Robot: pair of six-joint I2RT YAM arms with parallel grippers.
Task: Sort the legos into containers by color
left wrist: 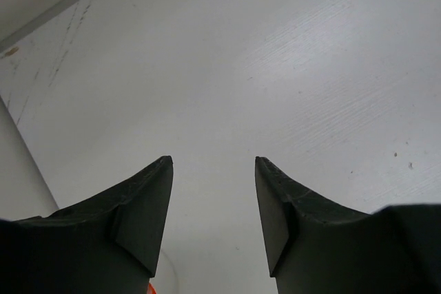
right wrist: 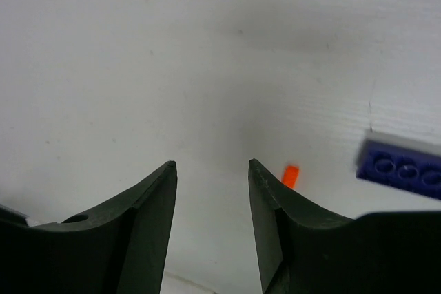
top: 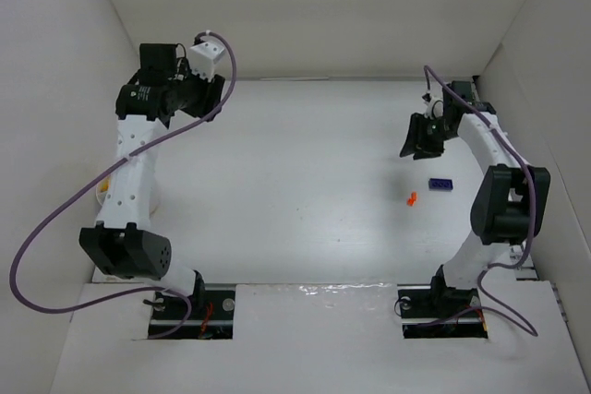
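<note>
a: what lies nearest the bottom of the top view?

b: right of centre, a tiny orange plastic brick [top: 412,197]. just up and to the right of it is a small dark blue studded plastic brick [top: 440,184]. they are close together but not touching.

a: and the right gripper [top: 420,140]?

b: it hangs a little higher in the frame than the two bricks. in its wrist view the jaws stand apart with nothing between them. the orange brick [right wrist: 291,175] sits just outside the jaw on the right of the frame, and the blue brick [right wrist: 403,169] is at the right edge.

a: so the orange one looks like the pick. how to do it well?

b: shift toward the right of that frame until the brick is centred in the gap. then come straight down and close across its narrow sides. it's tiny, so an off-centre jaw could flick it away.

a: the left gripper [top: 214,89]?

b: it's farthest, at the upper left of the top view, jaws parted and empty. at the bottom edge of its wrist view i think i see the rim of a whitish translucent round cup [left wrist: 167,275] with a sliver of orange [left wrist: 150,288] beside it. it's too cropped to be sure.

a: then orange probably belongs there.
</note>
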